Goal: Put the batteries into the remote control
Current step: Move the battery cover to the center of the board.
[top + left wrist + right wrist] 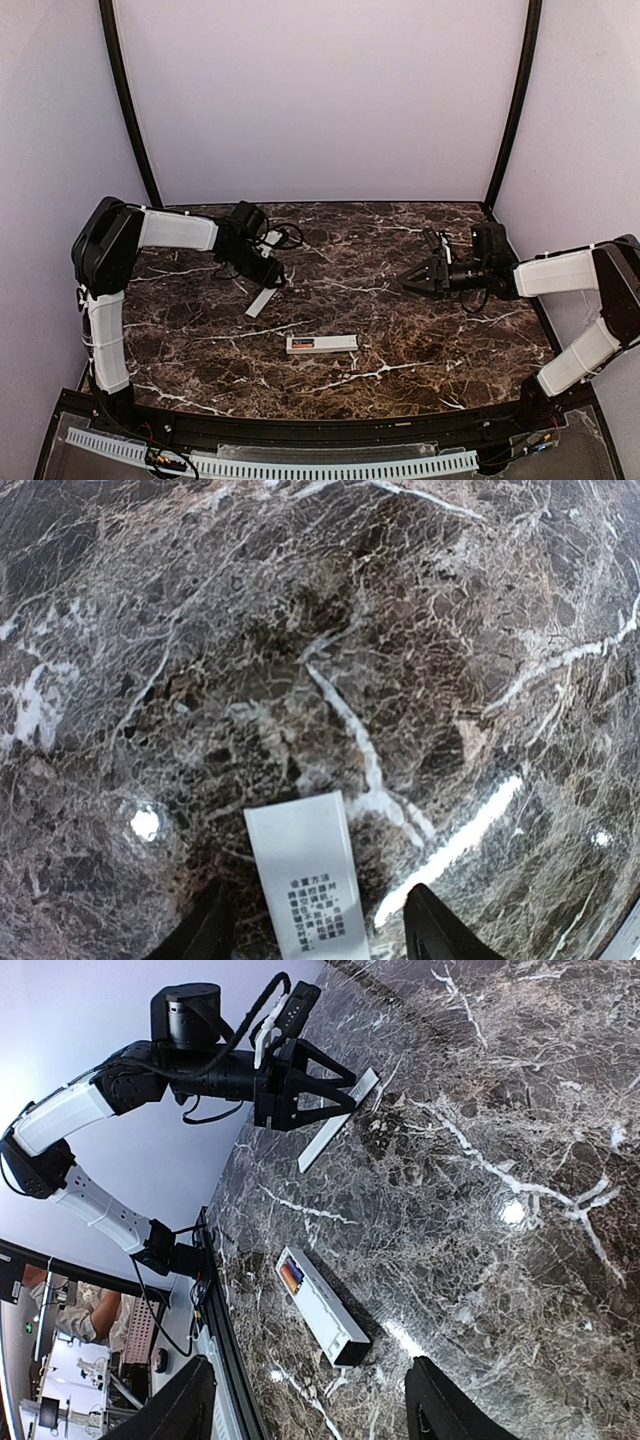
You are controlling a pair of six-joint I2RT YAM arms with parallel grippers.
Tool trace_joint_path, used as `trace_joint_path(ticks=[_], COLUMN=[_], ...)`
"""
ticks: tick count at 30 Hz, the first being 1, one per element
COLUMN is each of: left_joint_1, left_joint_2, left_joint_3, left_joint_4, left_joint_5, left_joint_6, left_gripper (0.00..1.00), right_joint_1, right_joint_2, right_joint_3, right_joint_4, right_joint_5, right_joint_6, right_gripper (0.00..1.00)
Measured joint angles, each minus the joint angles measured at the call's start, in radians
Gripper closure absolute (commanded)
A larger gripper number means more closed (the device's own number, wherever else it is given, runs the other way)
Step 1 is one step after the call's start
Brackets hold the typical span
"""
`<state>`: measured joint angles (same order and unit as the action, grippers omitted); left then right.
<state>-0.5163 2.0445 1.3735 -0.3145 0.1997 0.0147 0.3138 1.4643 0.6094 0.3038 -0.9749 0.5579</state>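
The white remote control (325, 344) lies flat at the table's front centre, its battery bay open at the left end. Orange-red batteries (302, 344) sit inside the bay; they also show in the right wrist view (291, 1277) within the remote control (325, 1312). The flat white cover strip (261, 301) lies further back and left. My left gripper (271, 277) is open, its fingers either side of the printed cover strip (305, 880) without touching it. My right gripper (413, 281) is open and empty, hovering to the right of the remote.
The dark marble table (400, 330) is ringed by pale walls with black corner posts (130, 110). A black rail (300, 430) runs along the near edge. The left arm (150, 1070) shows in the right wrist view.
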Motion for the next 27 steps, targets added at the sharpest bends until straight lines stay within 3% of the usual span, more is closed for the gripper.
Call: trace_joint_path(ticks=[7,17,22,27], left_joint_1=[-0.031,-0.259,-0.296,-0.225], left_joint_2=[0.032,0.087,0.079,-0.088], left_joint_3=[0.035,0.097,0.086,-0.106], left_joint_4=[0.011,0.005,0.004,0.086], left_joint_5=[0.065,0.186,0.202,0.132], left_joint_6=[0.012,0.072,0.058,-0.039], left_gripper=[0.52,0.60,0.47,0.43], right_joint_1=[0.000,0.000,0.013,0.085], right_joint_2=[0.000,0.005,0.060,0.166], right_joint_3=[0.000,0.019,0.035,0.123], right_joint_4=[-0.017,-0.021,-0.020,-0.047], right_joint_5=[0.004,0.006,0.006,0.007], right_joint_6=[-0.002,-0.008,-0.010,-0.045], right_gripper=[0.38,0.43,0.52,0.66])
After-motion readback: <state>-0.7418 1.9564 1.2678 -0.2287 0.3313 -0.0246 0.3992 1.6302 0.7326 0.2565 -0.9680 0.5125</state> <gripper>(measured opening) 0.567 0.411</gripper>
